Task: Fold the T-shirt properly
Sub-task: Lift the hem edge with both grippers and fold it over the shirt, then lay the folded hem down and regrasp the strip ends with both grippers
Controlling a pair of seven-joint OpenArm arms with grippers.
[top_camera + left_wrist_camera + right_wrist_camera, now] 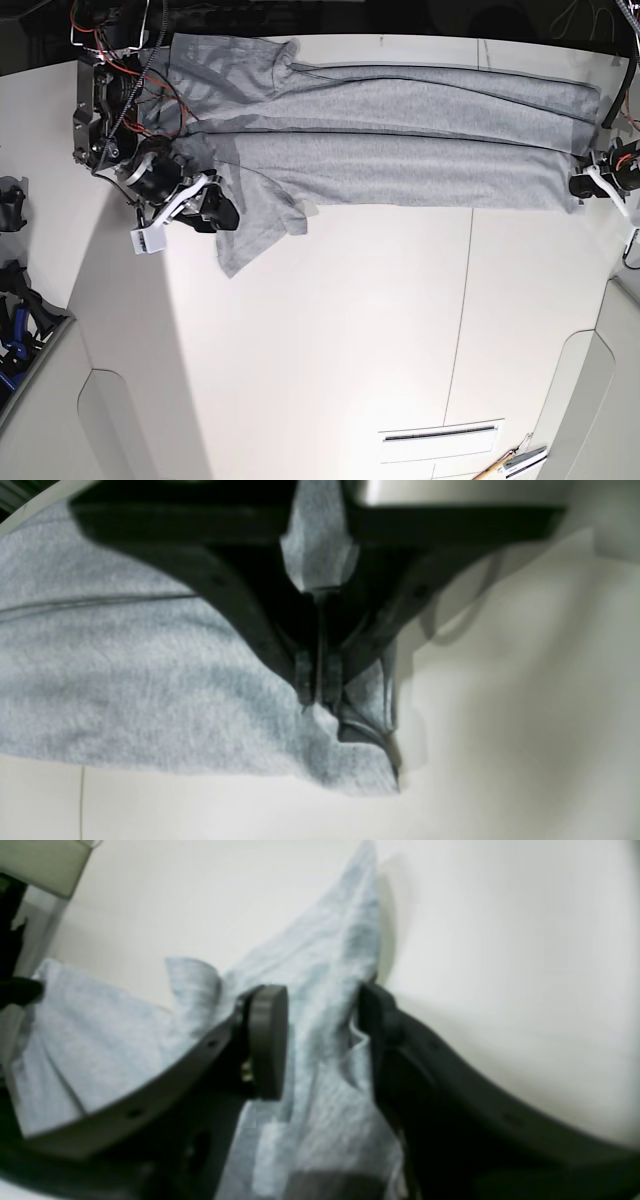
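Observation:
The heather-grey T-shirt [400, 140] lies stretched in a long band across the far part of the white table, plain side showing, with a sleeve hanging down at its left end [250, 225]. My left gripper [578, 186] is at the shirt's right end. In the left wrist view it [318, 692] is shut on a pinch of the grey fabric [125, 680] near a corner. My right gripper [222, 212] is at the left end by the sleeve. In the right wrist view its jaws [322, 1025] stand apart with shirt fabric [100, 1040] running loosely between them.
The white table [350, 330] has a seam line down its right part and a slot [440, 435] near the front. A tool [510, 462] lies at the front right. Blue and black gear [15, 320] sits off the table's left edge.

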